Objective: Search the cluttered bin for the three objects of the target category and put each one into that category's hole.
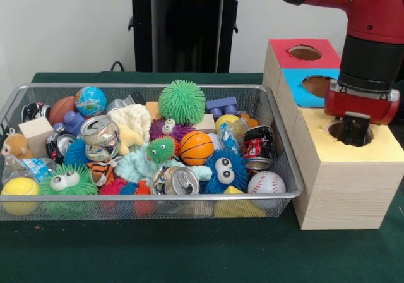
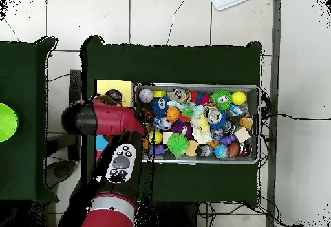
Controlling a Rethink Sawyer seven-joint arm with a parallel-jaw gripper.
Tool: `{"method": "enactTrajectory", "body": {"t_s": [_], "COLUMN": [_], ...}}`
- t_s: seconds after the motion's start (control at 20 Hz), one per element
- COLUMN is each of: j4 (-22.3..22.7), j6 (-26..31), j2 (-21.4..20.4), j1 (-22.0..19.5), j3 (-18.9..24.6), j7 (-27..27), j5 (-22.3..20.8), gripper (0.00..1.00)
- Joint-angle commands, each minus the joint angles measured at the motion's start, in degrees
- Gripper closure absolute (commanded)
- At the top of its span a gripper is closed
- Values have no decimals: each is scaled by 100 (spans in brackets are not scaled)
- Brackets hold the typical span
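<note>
On green cloth (image 1: 158, 251), wire bin (image 1: 281, 147) abuts wooden box (image 1: 341, 188).

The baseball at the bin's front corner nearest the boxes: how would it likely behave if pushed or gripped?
The baseball looks round and firm, so it would probably roll if nudged, though the wire bin wall and the blue fuzzy toy beside it hem it in. Its smooth stitched cover may slip in a pinch.

Seen close and angled down from across the table, and from high overhead looking straight down, both views sharing the wire bin (image 1: 278, 115) (image 2: 196, 160) beside the gripper (image 1: 355, 131).
</note>
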Motion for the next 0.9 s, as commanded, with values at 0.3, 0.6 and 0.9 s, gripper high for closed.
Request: {"method": "enactTrajectory", "body": {"t_s": [0.3,0.6,0.9], "j4": [341,414,484], "j6": [1068,1310,1418], "j2": [-422,-684,-831], "j1": [-149,-176,-247], "j3": [300,308,337], "j7": [583,516,440], "j5": [-122,-183,-247], "gripper": [100,100,100]}}
